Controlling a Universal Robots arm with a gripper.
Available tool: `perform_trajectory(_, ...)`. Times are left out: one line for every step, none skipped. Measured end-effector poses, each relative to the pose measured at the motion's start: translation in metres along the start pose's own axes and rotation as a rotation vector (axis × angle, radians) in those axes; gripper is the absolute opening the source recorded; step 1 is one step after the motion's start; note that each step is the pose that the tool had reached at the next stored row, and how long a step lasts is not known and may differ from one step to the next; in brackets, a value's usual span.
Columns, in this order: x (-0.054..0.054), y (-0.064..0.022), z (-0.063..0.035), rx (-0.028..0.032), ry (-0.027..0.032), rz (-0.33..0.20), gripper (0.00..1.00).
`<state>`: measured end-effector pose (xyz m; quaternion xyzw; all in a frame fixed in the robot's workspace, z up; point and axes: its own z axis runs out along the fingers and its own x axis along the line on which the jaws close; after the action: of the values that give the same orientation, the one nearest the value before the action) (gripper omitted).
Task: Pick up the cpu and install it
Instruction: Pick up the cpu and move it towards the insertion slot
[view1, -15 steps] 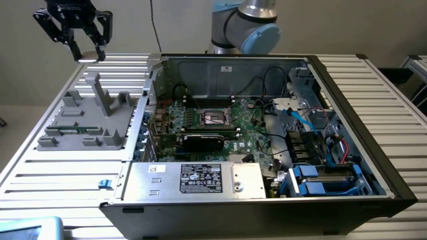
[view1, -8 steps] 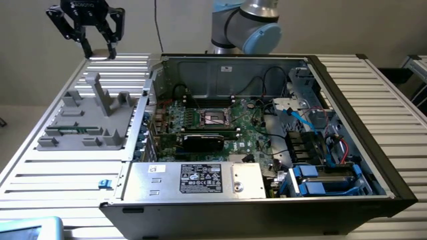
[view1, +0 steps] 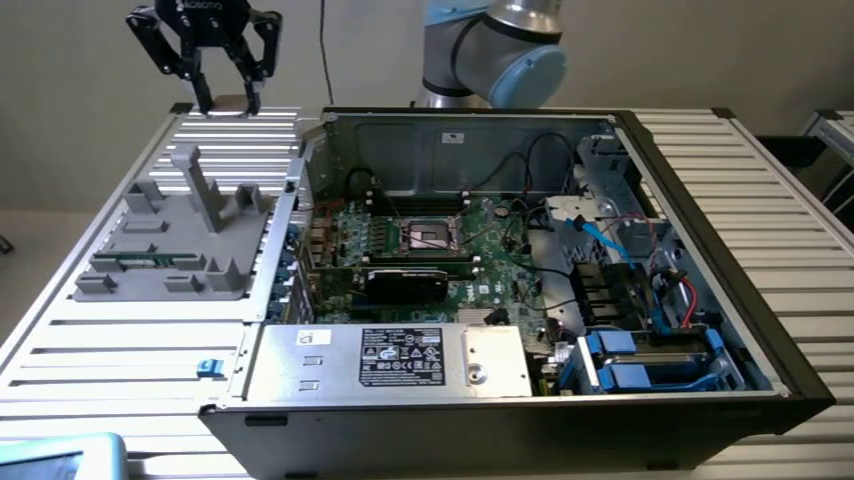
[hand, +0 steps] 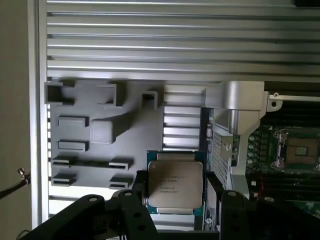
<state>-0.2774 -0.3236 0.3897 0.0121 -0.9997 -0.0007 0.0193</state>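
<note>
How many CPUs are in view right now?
1: the cpu, held in the gripper above the table's far corner, exterior view's left. The socket looks empty.

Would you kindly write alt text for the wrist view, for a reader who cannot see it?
The claw grips the cpu by two opposite edges, its silver top facing the camera. Beyond it are a grey parts holder on a slatted table and the open computer's motherboard socket.
</note>
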Motion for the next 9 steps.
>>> perform_trajectory(-0.004, -0.0001, -0.0007, 0.0, 0.0, 0.0, 0.56)
perform_trajectory(-0.009, -0.0002, -0.0014, 0.0, -0.0001, 0.0, 0.56)
perform_trajectory(-0.013, -0.0004, -0.0022, 0.0, 0.0, 0.0, 0.56)
perform_trajectory(-0.018, -0.0005, -0.0029, 0.0, -0.0001, 0.0, 0.56)
perform_trajectory(-0.022, -0.0006, -0.0036, 0.0, -0.0001, 0.0, 0.56)
perform_trajectory(-0.026, -0.0008, -0.0043, -0.0001, -0.0001, 0.0, 0.56)
perform_trajectory(-0.031, -0.0009, -0.005, -0.0001, -0.0001, 0.0, 0.56)
perform_trajectory(-0.035, -0.001, -0.0057, -0.0001, -0.0001, 0.0, 0.56)
perform_trajectory(-0.04, -0.0012, -0.0064, 0.0, -0.0001, 0.0, 0.56)
